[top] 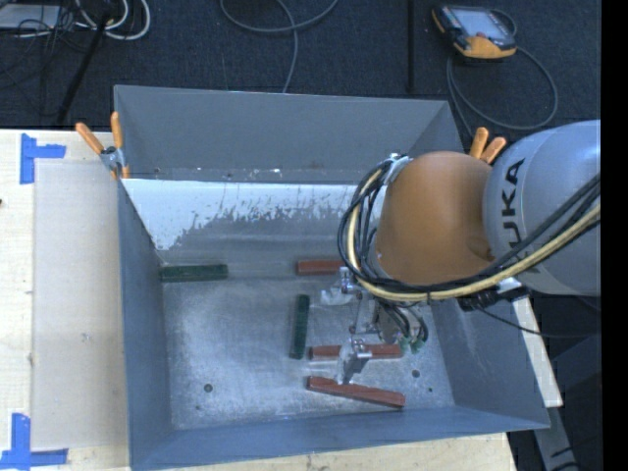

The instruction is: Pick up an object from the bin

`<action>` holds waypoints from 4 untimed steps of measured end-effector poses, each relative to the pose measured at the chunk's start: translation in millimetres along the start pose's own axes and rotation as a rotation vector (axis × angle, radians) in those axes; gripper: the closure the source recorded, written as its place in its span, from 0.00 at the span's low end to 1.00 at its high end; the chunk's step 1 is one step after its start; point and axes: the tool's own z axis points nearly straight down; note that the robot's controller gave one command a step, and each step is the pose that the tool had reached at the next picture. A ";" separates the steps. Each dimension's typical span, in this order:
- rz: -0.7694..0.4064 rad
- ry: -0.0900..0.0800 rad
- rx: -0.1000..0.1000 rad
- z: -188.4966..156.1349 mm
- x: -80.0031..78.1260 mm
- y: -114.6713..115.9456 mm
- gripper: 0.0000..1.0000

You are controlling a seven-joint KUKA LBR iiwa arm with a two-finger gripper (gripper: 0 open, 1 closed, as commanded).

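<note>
So, gripper (353, 354) low over a flat reddish-brown stick (324, 352)
Stick lies near-right on the speckled grey metal bin (226, 361) floor; can't tell if the gripper's open or clamped.

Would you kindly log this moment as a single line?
pincer: over middle brown bar | nearby: nearer green bar, front brown bar

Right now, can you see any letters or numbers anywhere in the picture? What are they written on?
"UKA": black letters, turned sideways, on the robot's big grey rounded arm casing; the word's start is hidden.
Screen of the black and orange handheld device beyond the bin: too small to read.
Grey metal bin, reddish-brown flat sticks and dark green flat sticks: no writing seen.
</note>
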 end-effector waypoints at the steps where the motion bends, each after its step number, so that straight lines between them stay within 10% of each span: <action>1: 0.088 -0.004 -0.001 52.1 2.9 -25.0 0.00; 3: 0.303 -0.010 -0.002 108.0 3.5 -58.0 0.00; 4: 0.168 -0.004 -0.002 104.5 -6.0 -55.4 0.00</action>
